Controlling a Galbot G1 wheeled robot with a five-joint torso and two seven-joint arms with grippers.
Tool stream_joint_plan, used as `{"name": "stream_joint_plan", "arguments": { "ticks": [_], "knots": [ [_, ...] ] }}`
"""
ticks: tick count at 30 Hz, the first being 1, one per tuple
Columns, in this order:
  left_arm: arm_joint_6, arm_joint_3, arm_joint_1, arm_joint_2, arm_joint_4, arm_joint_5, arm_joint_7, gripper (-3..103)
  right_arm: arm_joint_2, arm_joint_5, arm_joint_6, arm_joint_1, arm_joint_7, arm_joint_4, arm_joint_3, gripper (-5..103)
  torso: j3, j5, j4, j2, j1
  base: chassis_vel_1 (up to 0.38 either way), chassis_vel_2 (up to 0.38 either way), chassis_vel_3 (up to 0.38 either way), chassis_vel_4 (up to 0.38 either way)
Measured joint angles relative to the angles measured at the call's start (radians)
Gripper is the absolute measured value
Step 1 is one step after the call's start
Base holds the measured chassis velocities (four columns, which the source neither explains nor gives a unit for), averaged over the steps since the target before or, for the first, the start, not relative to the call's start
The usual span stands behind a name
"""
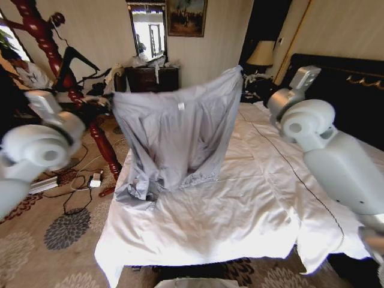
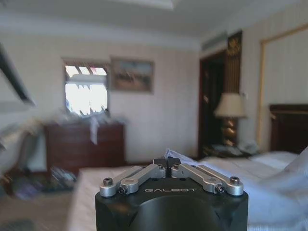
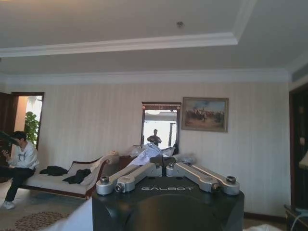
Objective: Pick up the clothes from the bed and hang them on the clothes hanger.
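While both grippers' jaws pinch its top corners, the shirt hangs spread above the bed.

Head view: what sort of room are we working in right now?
Most likely a hotel-style bedroom. A wide bed with a white duvet sits against a black headboard, a lamp stands beside it, and a dark wooden dresser with a mirror stands against the far wall.

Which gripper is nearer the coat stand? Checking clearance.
Left. The left gripper holds the shirt corner beside the coat stand; the right gripper holds the far corner.
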Motion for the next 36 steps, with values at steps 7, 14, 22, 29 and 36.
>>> {"name": "stream_joint_plan", "arguments": {
  "ticks": [7,14,22,29,36],
  "knots": [
    [-0.020,0.267,-0.373,-0.287,0.328,0.058,0.039,0,0.057,-0.040,0.028,-0.006,-0.020,-0.154,-0.040,0,0.000,0.0048,-0.0039,0.000,0.000,-0.025,-0.023,-0.005,-0.012],
    [-0.067,0.343,-0.636,-0.647,0.843,0.121,0.186,0,0.075,-0.079,0.099,0.096,-0.073,-0.434,-0.101,0,0.000,0.0039,-0.0039,0.000,0.000,0.007,0.004,0.003,-0.003],
    [-0.079,0.347,-0.780,-0.736,0.992,0.127,0.238,0,0.167,-0.045,0.129,0.389,-0.102,-0.639,-0.210,0,0.000,0.0012,-0.0010,0.000,0.000,-0.013,-0.005,0.002,0.000],
    [-0.034,0.342,-0.773,-0.552,0.683,0.082,0.137,0,0.098,0.041,0.088,0.361,-0.059,-0.451,-0.142,0,0.000,0.0019,-0.0032,0.000,0.000,0.000,0.000,0.000,0.000],
    [0.019,0.327,-0.733,-0.317,0.323,-0.012,0.024,0,-0.077,0.134,0.021,0.125,0.012,-0.093,0.054,0,0.000,0.0019,-0.0024,0.000,0.000,0.000,0.000,0.000,0.000]
  ]
}}
